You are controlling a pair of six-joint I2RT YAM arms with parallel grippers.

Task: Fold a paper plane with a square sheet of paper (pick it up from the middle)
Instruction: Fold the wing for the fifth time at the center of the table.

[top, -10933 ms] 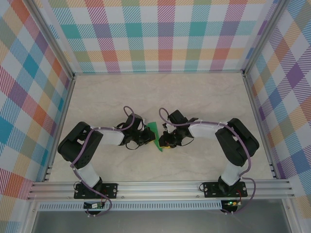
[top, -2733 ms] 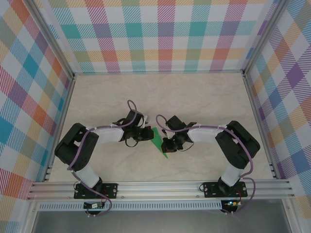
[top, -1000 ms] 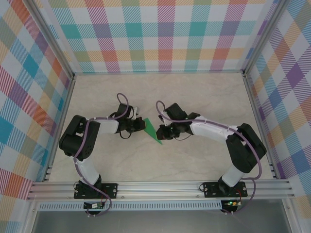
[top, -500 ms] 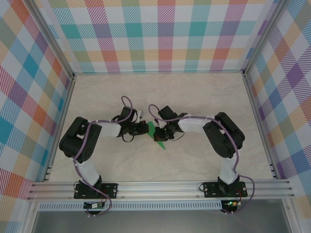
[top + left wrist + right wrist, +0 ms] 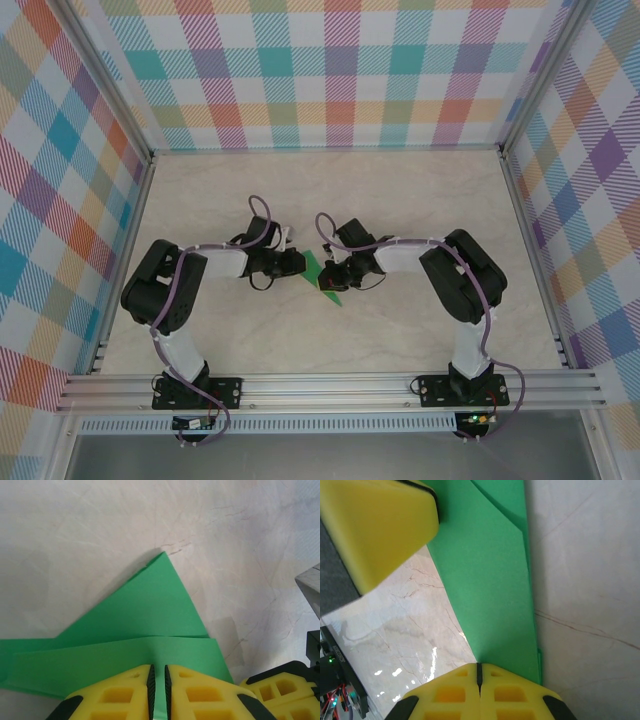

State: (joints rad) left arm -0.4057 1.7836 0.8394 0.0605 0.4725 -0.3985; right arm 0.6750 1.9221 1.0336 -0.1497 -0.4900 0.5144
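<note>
The green paper (image 5: 322,276) lies folded into a narrow pointed shape on the table between my two grippers. In the left wrist view its layered wings (image 5: 150,605) spread out flat ahead, and a raised fold runs into the thin slit between the pads of my left gripper (image 5: 158,672), whose jaws stand a little apart. My left gripper (image 5: 298,264) is at the paper's left side. My right gripper (image 5: 331,277) is shut, pads together, its tips resting at the edge of the long green strip (image 5: 490,580). The right gripper (image 5: 479,666) has nothing visible between its pads.
The pale marble table top (image 5: 400,200) is walled by checked panels and aluminium rails (image 5: 330,385) at the near edge. A yellow finger of the left gripper (image 5: 380,525) is close over the paper in the right wrist view. The right gripper's yellow fingers (image 5: 280,685) sit close beside my left.
My right gripper has moved left onto the paper and shut. My left jaws have parted slightly from shut. The paper has stayed in about the same place.
</note>
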